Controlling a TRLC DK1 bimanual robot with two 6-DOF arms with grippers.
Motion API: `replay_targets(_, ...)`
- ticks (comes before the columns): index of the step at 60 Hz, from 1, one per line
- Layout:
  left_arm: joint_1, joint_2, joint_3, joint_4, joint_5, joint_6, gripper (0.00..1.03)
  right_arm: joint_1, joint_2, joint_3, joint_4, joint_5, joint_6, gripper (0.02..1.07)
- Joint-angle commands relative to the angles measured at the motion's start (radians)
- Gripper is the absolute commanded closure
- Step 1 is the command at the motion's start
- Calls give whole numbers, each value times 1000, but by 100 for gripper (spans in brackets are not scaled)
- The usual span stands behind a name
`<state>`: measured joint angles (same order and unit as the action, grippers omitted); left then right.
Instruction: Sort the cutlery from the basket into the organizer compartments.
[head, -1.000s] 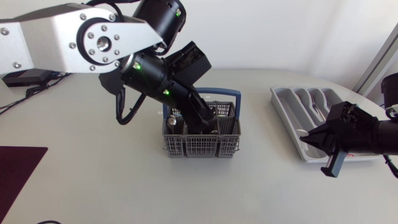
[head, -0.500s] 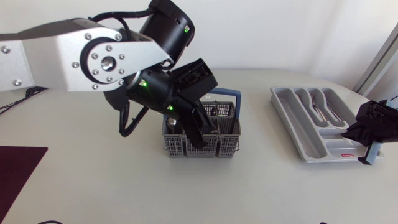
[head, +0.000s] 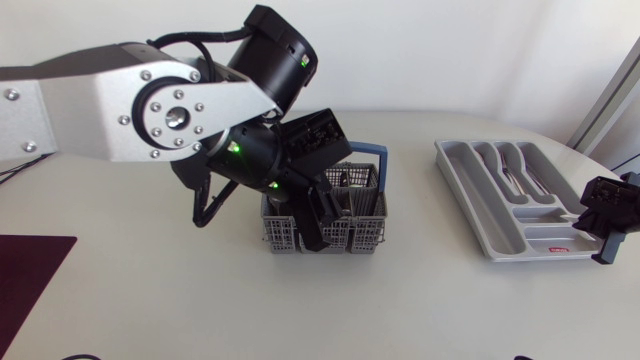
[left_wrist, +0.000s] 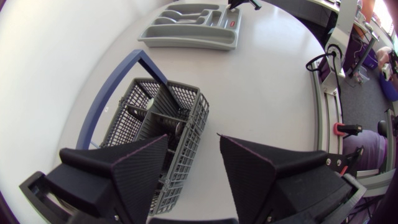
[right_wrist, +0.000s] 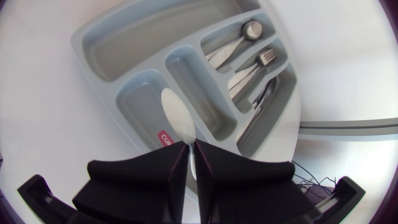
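1. Head view
   - The left end effector (head: 318, 228) is held above the basket (head: 350, 238) at frame centre, placed as if to pick out cutlery.
   - The right end effector (head: 600, 213) sits at the right edge, just beside the organizer (head: 470, 195), probably to deposit an item.
   - This view shows neither finger state nor any load.

2. Left wrist view
   - The left end effector is released, with its fingers spread and grasping nothing.
   - One finger is over the basket interior and the other is outside the wall, so the fingers straddle the rim.
   - Dark cutlery handles (left_wrist: 166, 122) stand in the basket ahead of the fingers.
   - The organizer lies well apart, across the tabletop (left_wrist: 267, 81).

3. Right wrist view
   - The right end effector is clenched on the handle of a spoon (right_wrist: 176, 115).
   - The spoon's bowl projects ahead over the organizer's short compartments, apparently being lined up for release.
   - This view best shows the sorted cutlery (right_wrist: 250, 67): a spoon, a fork and a knife in separate long compartments.
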<state>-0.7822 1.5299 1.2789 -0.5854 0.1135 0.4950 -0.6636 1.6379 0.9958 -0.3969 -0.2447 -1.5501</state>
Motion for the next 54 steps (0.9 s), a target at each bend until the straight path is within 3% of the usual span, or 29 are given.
replay_targets(1, -9, -17, -26, 2, -5, 22, 45, -8, 59, 17, 30, 35, -44, 95)
replay_targets(19, -12, -25, -43, 1, -6, 54, 45, 24, 109, -14, 53, 88, -44, 91)
replay_targets(25, -12, -27, -46, 1, -6, 74, 45, 38, 120, -33, 64, 104, -36, 73)
replay_targets(32, -12, -27, -44, -1, -6, 89, 45, 48, 123, -52, 93, 117, -36, 60)
replay_targets(45, -22, -30, -52, -2, -6, 123, 45, 52, 68, -43, 96, 85, 18, 19)
replay_targets(54, -29, -19, -47, -1, -6, 146, 45, 53, -21, -54, 64, 27, 67, 14)
